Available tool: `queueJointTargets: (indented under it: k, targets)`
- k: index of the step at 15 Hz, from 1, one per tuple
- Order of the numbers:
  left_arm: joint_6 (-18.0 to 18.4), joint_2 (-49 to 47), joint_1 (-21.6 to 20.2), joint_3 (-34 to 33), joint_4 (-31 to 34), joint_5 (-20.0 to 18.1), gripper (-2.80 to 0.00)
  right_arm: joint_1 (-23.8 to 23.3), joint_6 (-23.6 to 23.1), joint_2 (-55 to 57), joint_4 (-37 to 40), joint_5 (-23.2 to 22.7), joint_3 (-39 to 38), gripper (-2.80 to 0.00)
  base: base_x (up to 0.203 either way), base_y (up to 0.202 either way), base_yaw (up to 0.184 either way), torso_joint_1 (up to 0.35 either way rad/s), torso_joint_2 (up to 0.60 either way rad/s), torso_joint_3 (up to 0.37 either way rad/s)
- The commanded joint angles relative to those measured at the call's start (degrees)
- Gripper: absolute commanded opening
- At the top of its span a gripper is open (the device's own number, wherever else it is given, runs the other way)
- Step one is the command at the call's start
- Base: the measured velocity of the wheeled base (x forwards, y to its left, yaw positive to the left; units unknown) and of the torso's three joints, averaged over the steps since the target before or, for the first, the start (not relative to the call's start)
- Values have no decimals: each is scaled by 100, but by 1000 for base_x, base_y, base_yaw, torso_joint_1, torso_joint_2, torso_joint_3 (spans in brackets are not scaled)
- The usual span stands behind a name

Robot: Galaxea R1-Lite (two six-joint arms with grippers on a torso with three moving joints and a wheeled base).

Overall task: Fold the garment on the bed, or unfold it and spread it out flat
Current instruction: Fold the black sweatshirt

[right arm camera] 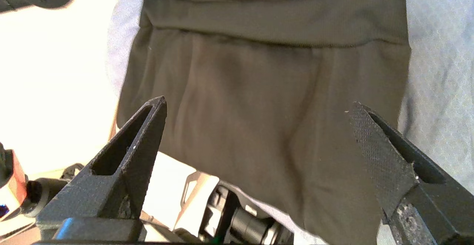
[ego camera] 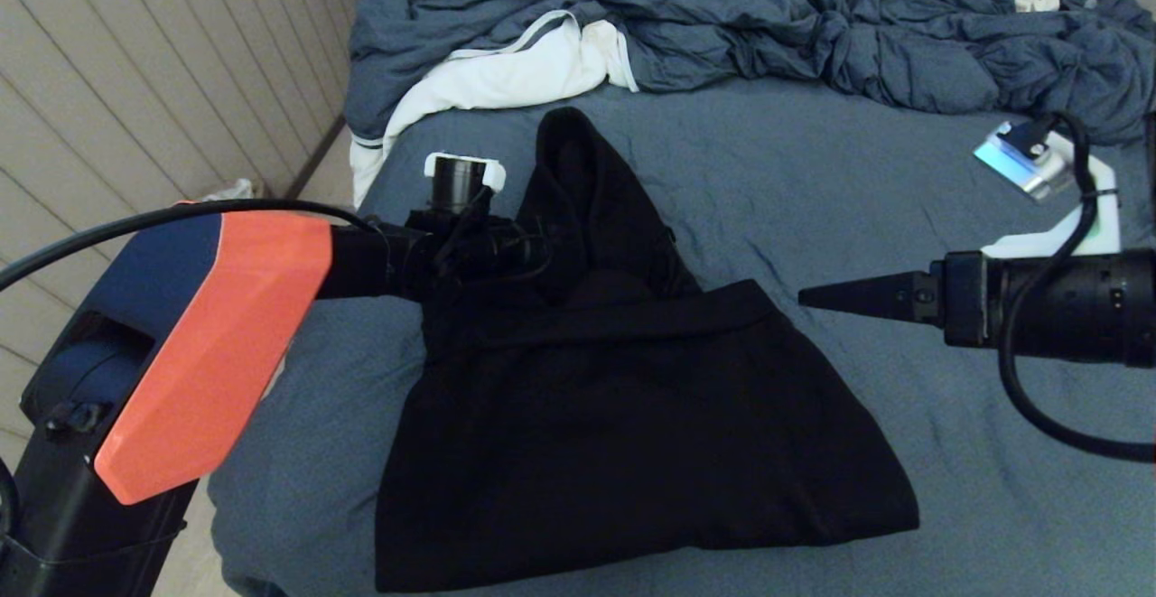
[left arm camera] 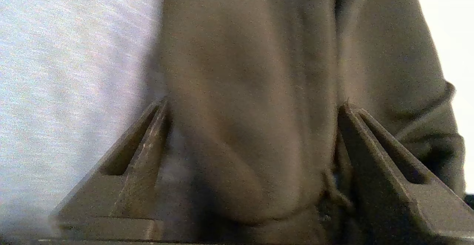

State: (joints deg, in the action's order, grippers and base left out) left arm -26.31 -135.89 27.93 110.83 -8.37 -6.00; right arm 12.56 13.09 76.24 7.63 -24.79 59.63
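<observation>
— What's off to the left side?
— A wall (ego camera: 135, 82) of pale panels with thin dark seams, slanting down to a strip of light floor (ego camera: 330, 172).
— And farther back?
— A rumpled blue-grey comforter (ego camera: 722, 19) heaped up, with a white cloth (ego camera: 506, 73) with a dark stripe tucked under its edge. The light is dim and even.

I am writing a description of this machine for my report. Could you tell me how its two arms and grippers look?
The left arm has a navy and orange shell, then a slim black forearm with a black cable. The left gripper has two dark, wedge-shaped fingers with slots. The right arm is a black ribbed cylinder with a looping black cable and a white bracket carrying a silver camera. The right gripper has matching dark, textured fingers.
</observation>
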Motion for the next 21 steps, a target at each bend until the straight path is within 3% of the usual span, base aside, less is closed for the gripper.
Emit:
queueJointTargets:
  k: [1, 13, 16, 21]
  targets:
    - [-14, 1, 55, 18, 3, 2, -280, 27, 9, -4, -89, -8, -72, 0, 0, 0, 0, 0, 0, 0]
    - [-58, 292, 46, -14, -121, 111, -280, 71, 44, -21, -183, 1, -82, 0, 0, 0, 0, 0, 0, 0]
    - [-372, 796, 142, -448, -93, 340, -280, 59, 62, 117, -292, 1, 150, 0, 0, 0, 0, 0, 0, 0]
    - [-452, 1425, 567, -1294, -170, 619, -280, 70, 56, 1210, -367, 54, 1228, 0, 0, 0, 0, 0, 0, 0]
